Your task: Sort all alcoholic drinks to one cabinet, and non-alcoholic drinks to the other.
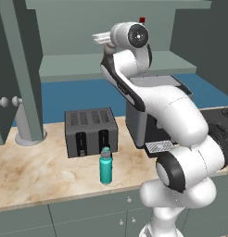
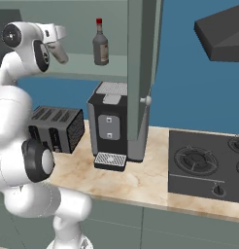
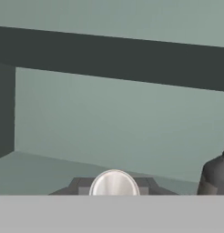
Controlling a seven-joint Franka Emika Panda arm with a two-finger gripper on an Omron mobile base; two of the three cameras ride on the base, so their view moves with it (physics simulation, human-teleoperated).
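My claw (image 2: pixel 63 56) is open and empty, up at the shelf just left of the grey bottle (image 2: pixel 100 44). Any sideways swing could knock that bottle over, I reckon. The flask (image 1: pixel 105 165) waits on the counter in front of the toaster (image 1: pixel 91 131), coffee machine (image 2: pixel 110 124) right of it.

No writing, brand, number or sign can be read anywhere (the grey bottle (image 2: pixel 100 46) carries a pale label patch, and the coffee machine (image 2: pixel 110 127) a small front panel, both blank).
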